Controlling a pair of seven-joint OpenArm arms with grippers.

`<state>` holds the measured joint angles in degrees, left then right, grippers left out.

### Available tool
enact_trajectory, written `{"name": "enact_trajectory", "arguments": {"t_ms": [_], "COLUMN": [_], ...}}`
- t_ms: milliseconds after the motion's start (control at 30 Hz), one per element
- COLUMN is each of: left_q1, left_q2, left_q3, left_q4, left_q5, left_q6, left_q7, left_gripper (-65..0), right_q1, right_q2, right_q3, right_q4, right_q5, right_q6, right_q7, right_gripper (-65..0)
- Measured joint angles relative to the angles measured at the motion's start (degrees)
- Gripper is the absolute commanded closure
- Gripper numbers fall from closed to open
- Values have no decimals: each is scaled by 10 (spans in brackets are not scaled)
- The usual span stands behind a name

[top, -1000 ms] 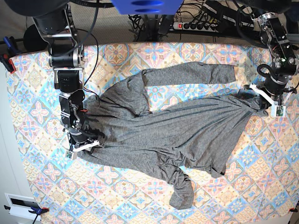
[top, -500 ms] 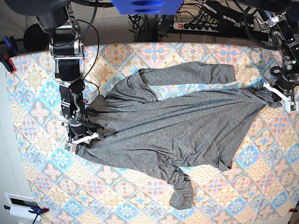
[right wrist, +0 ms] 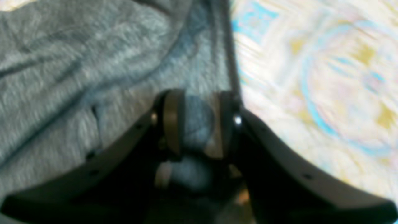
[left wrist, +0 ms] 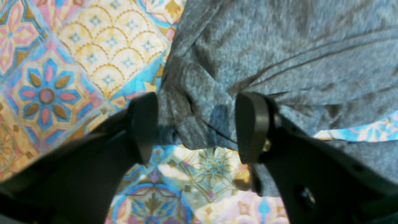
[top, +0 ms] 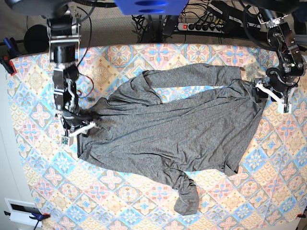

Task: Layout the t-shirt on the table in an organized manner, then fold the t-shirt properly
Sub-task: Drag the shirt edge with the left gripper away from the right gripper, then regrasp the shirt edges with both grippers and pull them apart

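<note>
The dark-grey t-shirt [top: 168, 129] lies spread across the table [top: 38, 96], one long sleeve along the far side and the other folded toward the near edge. My left gripper [top: 262, 92] is at the shirt's right end. In the left wrist view [left wrist: 199, 127] its jaws stand wide apart with a bunched shirt corner [left wrist: 192, 102] between them. My right gripper [top: 81, 128] is at the shirt's left end. In the right wrist view [right wrist: 197, 121] it is part open over the shirt's edge [right wrist: 77, 62], beside the bare tablecloth [right wrist: 311, 62].
A power strip [top: 201, 26] and cables lie behind the table's far edge. Red clamps [top: 7, 62] hold the cloth at the left edge. A white object [top: 21, 208] sits at the near left, off the table.
Both arms have moved toward the far edge, carrying the shirt with them. The left gripper has come back inward, and the shirt's right end is less stretched.
</note>
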<state>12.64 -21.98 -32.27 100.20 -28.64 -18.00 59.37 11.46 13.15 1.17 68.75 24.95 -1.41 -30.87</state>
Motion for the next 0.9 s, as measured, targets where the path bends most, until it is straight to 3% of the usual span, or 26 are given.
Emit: {"name": "enact_trajectory", "arguments": {"t_ms": [167, 333, 433, 500, 600, 767, 900], "left_q1": [-14, -59, -92, -119, -167, -268, -321], "left_q2": [3, 50, 86, 105, 150, 214, 225], "left_q3": [0, 0, 1, 32, 82, 136, 136], "left_q4": [0, -2, -3, -5, -10, -124, -235], "left_q5": [-25, -24, -13, 17, 68, 168, 205], "left_q6": [0, 5, 6, 9, 5, 33, 56], "left_q7": [2, 1, 3, 3, -1, -12, -89], "left_gripper": [-311, -277, -215, -129, 0, 0, 0], "right_q1": [-63, -121, -137, -139, -143, -144, -138], "right_q2": [8, 9, 4, 6, 14, 3, 7], "right_q3": [100, 146, 142, 138, 76, -6, -22], "right_q4": [121, 183, 224, 239, 244, 246, 245], "right_q5": [3, 5, 10, 10, 4, 12, 8], "right_q6": [-2, -3, 2, 4, -3, 8, 2], "right_q7": [-38, -50, -46, -41, -39, -44, -42], "right_gripper": [-187, -187, -187, -182, -167, -16, -6]}}
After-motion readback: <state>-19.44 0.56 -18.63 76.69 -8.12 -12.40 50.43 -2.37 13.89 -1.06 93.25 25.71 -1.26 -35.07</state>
